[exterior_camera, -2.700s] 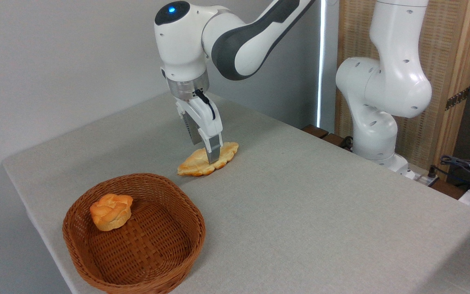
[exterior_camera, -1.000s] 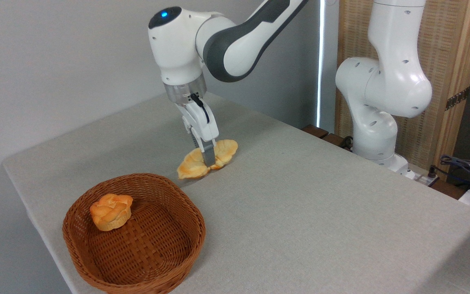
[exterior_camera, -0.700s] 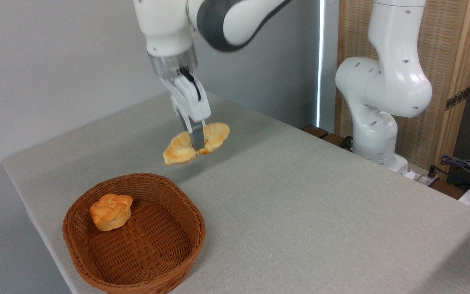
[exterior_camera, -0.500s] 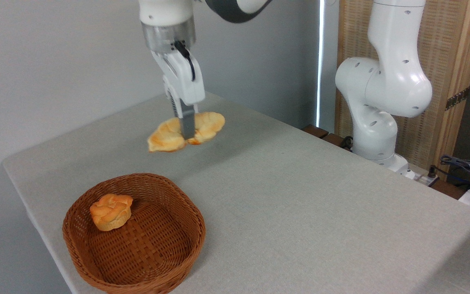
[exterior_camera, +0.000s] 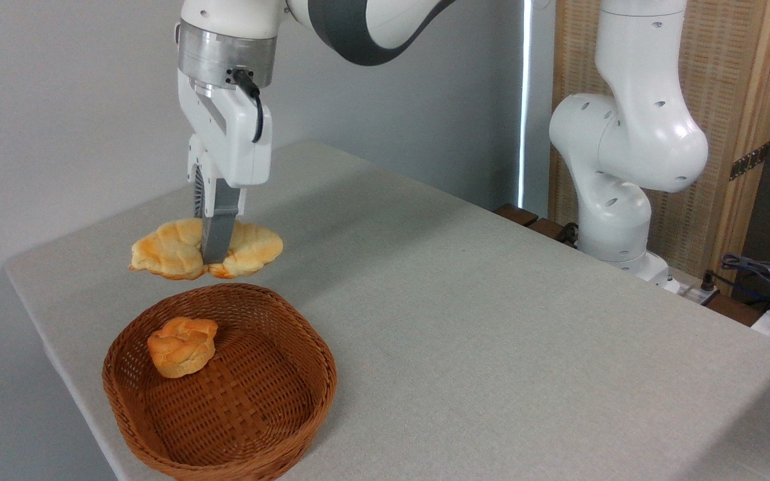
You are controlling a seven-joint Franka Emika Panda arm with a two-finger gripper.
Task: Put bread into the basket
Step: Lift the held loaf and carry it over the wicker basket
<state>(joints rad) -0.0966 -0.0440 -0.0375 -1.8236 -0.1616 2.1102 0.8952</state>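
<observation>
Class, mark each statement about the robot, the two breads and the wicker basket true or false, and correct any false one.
1. The gripper holds the long, flat, pale golden braided loaf clear of the grey table. True.
2. The reddish-brown woven wicker basket is empty. False: a small round knotted orange bun sits in it.
3. The loaf rests on the basket's bottom. False: it hangs in the air near the far rim.
4. The jaws grip the loaf near its middle. True.
</observation>
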